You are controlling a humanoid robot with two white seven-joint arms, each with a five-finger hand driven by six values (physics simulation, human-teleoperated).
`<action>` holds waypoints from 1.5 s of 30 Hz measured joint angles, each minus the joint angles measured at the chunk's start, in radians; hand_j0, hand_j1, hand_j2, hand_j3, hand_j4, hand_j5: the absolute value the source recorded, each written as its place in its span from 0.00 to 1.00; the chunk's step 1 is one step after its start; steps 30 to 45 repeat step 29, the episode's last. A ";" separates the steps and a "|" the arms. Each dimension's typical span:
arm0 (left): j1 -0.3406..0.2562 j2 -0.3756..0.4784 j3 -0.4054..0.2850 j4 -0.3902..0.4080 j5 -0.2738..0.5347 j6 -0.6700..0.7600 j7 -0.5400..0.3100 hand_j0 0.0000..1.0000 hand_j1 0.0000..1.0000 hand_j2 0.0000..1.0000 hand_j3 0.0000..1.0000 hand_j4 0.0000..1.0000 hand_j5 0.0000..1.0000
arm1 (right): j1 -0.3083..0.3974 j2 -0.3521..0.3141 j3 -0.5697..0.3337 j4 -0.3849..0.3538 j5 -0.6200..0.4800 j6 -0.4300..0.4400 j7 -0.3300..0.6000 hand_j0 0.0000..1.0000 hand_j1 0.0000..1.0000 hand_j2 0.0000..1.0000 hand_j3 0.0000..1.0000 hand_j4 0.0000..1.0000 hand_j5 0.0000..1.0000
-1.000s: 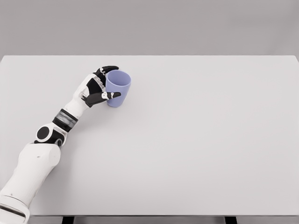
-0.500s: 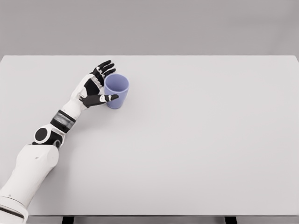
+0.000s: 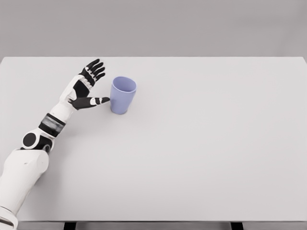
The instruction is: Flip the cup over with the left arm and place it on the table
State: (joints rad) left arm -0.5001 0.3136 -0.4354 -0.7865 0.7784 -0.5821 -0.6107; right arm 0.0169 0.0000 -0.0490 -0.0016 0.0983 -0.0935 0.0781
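Observation:
A lavender-blue cup (image 3: 123, 95) stands upright on the white table (image 3: 201, 143), mouth up, in the left half toward the back. My left hand (image 3: 91, 86) is just left of it, fingers spread open and holding nothing. The thumb tip points at the cup's side with a small gap between them. The white left arm (image 3: 29, 158) comes in from the lower left corner. The right arm is out of view.
The table's far edge runs just behind the hand and cup. The front edge lies near the bottom of the picture, with two dark legs showing under it.
The left hand let go of the cup, spread its fingers and drew back to the left. The cup now stands free on the table.

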 measured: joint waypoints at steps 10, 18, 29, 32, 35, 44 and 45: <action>-0.003 0.070 0.032 -0.007 -0.004 -0.024 0.000 1.00 1.00 1.00 1.00 1.00 1.00 | 0.000 0.000 0.000 0.000 0.000 0.000 0.000 1.00 1.00 1.00 1.00 1.00 1.00; -0.045 0.264 0.060 -0.019 -0.319 -0.029 0.000 1.00 1.00 1.00 1.00 1.00 1.00 | 0.000 0.000 0.000 0.000 0.000 0.000 0.000 1.00 1.00 1.00 1.00 1.00 1.00; -0.034 0.324 0.066 -0.007 -0.491 -0.031 0.000 1.00 1.00 1.00 1.00 1.00 1.00 | 0.000 0.000 0.000 0.000 0.000 0.000 0.000 1.00 1.00 1.00 1.00 1.00 1.00; -0.034 0.324 0.066 -0.007 -0.491 -0.031 0.000 1.00 1.00 1.00 1.00 1.00 1.00 | 0.000 0.000 0.000 0.000 0.000 0.000 0.000 1.00 1.00 1.00 1.00 1.00 1.00; -0.034 0.324 0.066 -0.007 -0.491 -0.031 0.000 1.00 1.00 1.00 1.00 1.00 1.00 | 0.000 0.000 0.000 0.000 0.000 0.000 0.000 1.00 1.00 1.00 1.00 1.00 1.00; -0.034 0.324 0.066 -0.007 -0.491 -0.031 0.000 1.00 1.00 1.00 1.00 1.00 1.00 | 0.000 0.000 0.000 0.000 0.000 0.000 0.000 1.00 1.00 1.00 1.00 1.00 1.00; -0.034 0.324 0.066 -0.007 -0.491 -0.031 0.000 1.00 1.00 1.00 1.00 1.00 1.00 | 0.000 0.000 0.000 0.000 0.000 0.000 0.000 1.00 1.00 1.00 1.00 1.00 1.00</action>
